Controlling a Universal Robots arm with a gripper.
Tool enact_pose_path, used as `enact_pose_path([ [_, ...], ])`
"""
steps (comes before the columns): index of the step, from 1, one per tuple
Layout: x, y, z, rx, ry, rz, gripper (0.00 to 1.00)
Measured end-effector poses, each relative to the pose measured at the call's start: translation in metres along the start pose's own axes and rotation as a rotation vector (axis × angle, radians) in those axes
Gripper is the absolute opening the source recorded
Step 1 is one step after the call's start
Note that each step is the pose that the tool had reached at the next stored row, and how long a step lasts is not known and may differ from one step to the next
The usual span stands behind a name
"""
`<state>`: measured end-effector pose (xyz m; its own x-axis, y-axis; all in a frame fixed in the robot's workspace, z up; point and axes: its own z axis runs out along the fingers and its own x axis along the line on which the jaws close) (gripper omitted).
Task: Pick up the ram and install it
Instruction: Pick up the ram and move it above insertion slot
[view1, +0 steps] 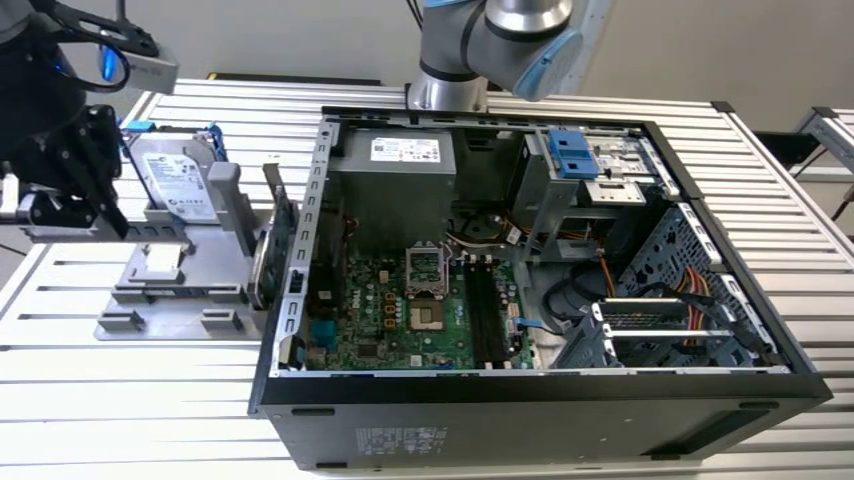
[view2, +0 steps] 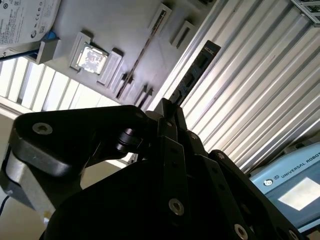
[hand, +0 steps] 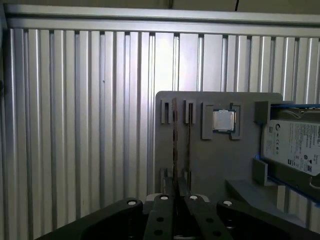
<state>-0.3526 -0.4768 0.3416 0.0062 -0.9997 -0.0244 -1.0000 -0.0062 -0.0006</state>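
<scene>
1. Slotted metal table (view1: 134, 400) carries an open computer case (view1: 534, 420) at the exterior view's centre and a grey holder (view1: 174, 290) at nine o'clock.
2. The gripper (view2: 171, 104) hangs above that holder, near ten o'clock. Its jaws are clamped on the flat faces of the ram (view2: 196, 70), which juts out past the fingertips, clear of the table.
3. The ram looks light, thin and stiff, but probably brittle, so twisting could crack it.
4. The flat faces seem the safest place to hold it, leaving the contact edge bare. With so much of it overhanging, a knock at the far end would likely lever it loose.
</scene>
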Motion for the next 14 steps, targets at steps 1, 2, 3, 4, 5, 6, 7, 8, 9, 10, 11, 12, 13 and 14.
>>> enact_pose_path([
  [1,0.0,0.0,-0.0011,0.0001,-0.0001,0.0,0.0],
  [2,-0.0001,0.0,-0.0023,0.0001,-0.0001,0.0,0.0],
  [3,-0.0001,0.0,-0.0034,0.0002,-0.0001,0.0,0.0],
  [4,-0.0001,0.0,-0.0045,0.0001,-0.0001,0.0,0.0],
  [5,-0.0001,0.0,-0.0058,0.0001,0.0,0.0,0.0],
  [6,-0.0002,0.0,-0.007,0.0,0.0,0.0,0.0],
  [7,-0.0002,0.0,-0.0083,0.0001,0.0,0.0,0.0],
  [8,-0.0002,0.0,-0.0095,0.0001,-0.0001,0.0,0.0],
  [9,-0.0003,0.0,-0.0108,0.0001,-0.0001,0.0,0.0],
  [10,-0.0003,0.0,-0.0122,0.0001,-0.0001,0.0,0.0],
  [11,-0.0003,0.0,-0.0136,0.0001,0.0,0.0,0.0],
  [12,-0.0004,0.0,-0.0149,0.0001,-0.0001,0.0,0.0],
  [13,-0.0004,0.0,-0.0163,0.0001,-0.0001,0.0,0.0],
  [14,-0.0004,0.0,-0.0176,0.0001,-0.0001,0.0,0.0],
])
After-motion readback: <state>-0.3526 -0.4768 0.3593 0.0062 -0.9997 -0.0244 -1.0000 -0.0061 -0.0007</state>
